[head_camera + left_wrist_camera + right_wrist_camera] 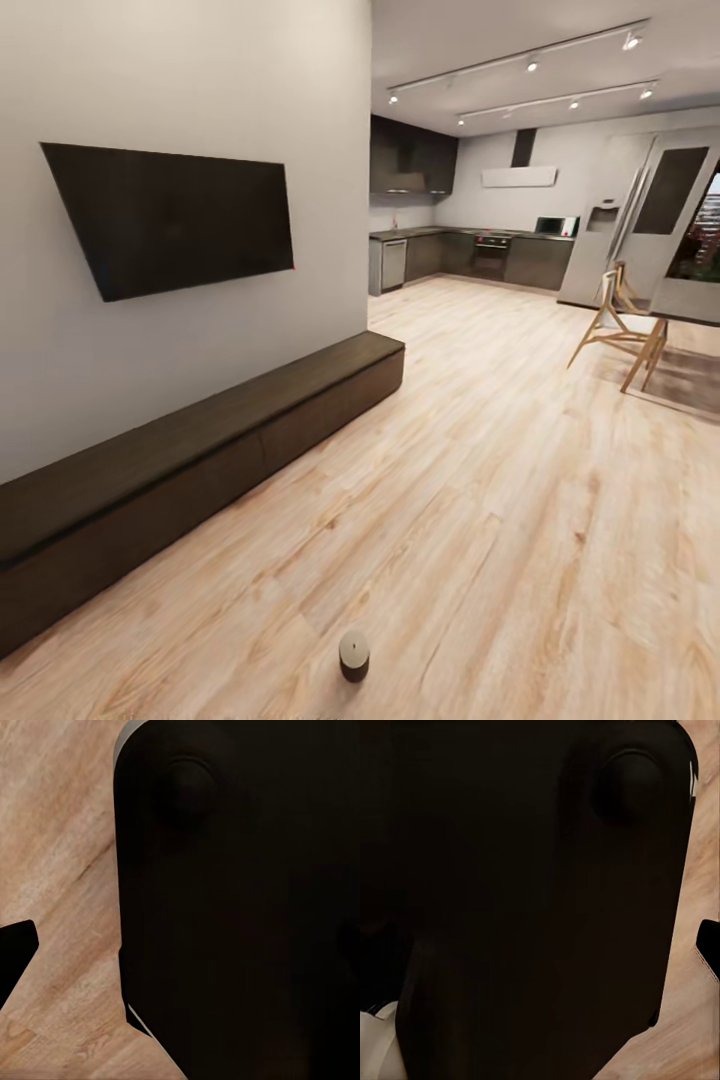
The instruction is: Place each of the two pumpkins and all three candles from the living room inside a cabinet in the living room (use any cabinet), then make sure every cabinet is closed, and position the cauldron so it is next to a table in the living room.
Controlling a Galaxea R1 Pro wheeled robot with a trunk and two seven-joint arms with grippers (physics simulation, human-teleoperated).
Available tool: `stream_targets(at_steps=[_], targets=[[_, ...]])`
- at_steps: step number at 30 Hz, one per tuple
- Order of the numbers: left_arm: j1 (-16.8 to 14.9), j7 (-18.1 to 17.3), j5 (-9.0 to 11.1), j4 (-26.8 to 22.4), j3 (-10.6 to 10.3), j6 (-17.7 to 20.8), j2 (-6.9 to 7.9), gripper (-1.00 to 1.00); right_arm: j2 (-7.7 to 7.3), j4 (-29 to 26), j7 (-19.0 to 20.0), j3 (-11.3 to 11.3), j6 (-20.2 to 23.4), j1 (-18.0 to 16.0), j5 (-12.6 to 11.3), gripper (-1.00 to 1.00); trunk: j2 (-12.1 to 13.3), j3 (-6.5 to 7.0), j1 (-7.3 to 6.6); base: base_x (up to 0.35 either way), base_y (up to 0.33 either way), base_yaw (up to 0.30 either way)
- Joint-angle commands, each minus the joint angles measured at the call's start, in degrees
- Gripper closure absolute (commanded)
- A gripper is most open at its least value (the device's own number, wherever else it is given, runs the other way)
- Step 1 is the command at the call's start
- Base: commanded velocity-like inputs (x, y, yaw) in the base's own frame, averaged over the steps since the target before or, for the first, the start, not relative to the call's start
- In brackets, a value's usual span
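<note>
In the head view, one candle, a short stubby grey cylinder, stands upright on the wood floor near the lower edge. The cabinet, a long low dark brown unit, runs along the left wall under a wall-mounted TV; its fronts look shut. Both wrist views look at a large dark rounded part of the robot's own body over the wood floor. A black shape sits at the edge of each wrist view; I cannot tell if these are fingers. The pumpkins, cauldron and table are out of view.
Open wood floor stretches ahead toward a dark kitchen at the back. A wooden chair stands at the right by a glass door.
</note>
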Motion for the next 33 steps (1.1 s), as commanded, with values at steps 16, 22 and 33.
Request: stream_targets(at_steps=[16, 22, 33], targets=[[0.03, -0.02, 0.11, 0.03, 0.15, -0.09, -0.09, -1.0, 0.09, 0.05, -0.01, -0.05, -0.43, -0.06, -0.07, -1.0, -0.02, -0.42, 0.0, 0.0, 0.0, 0.274], [0.03, -0.02, 0.28, 0.13, 0.02, -0.03, -0.03, -1.0, 0.06, -0.01, -0.01, -0.07, -0.5, -0.06, -0.08, -1.0, -0.02, -0.56, 0.0, 0.0, 0.0, 0.274], [0.03, -0.02, 0.04, 0.27, -0.05, -0.07, 0.46, -1.0, 0.01, -0.02, -0.01, -0.16, -0.56, -0.06, -0.1, -1.0, -0.02, -1.04, 0.0, 0.0, 0.0, 0.26]])
